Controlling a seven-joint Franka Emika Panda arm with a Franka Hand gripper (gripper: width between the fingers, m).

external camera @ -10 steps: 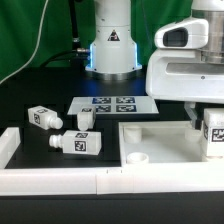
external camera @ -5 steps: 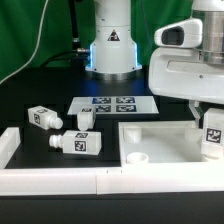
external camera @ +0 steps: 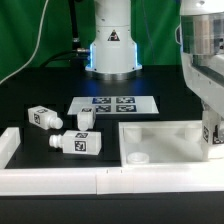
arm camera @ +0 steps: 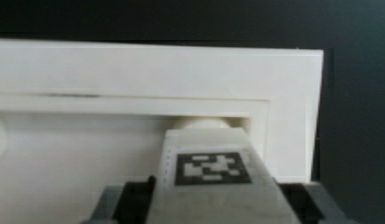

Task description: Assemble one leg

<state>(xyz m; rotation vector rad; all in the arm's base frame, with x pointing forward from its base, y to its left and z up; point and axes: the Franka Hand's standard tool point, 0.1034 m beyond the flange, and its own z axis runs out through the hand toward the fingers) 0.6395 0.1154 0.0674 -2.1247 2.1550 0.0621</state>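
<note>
- Now the arm fills less of the exterior view's right side than half a second ago: its white housing has shifted toward the right edge of the frame and its grey joint cap is still in the frame.
- The tool (arm camera: 210,192) is clamped on the leg (arm camera: 210,160); in the wrist view its dark fingers (arm camera: 121,203) press both sides of the tagged peg.
- The leg's narrow end points at the inner corner of the square panel (external camera: 160,132), just at the wall; whether it touches I cannot tell.
- In the exterior view the held leg (external camera: 214,132) is at the right edge, over the panel's right corner, as before.
- Three loose legs lie unmoved on the table (external camera: 30,90) at centre left: one (external camera: 43,118), another (external camera: 77,142), a third (external camera: 86,118).
- The marker board (external camera: 113,103) lies at centre.
</note>
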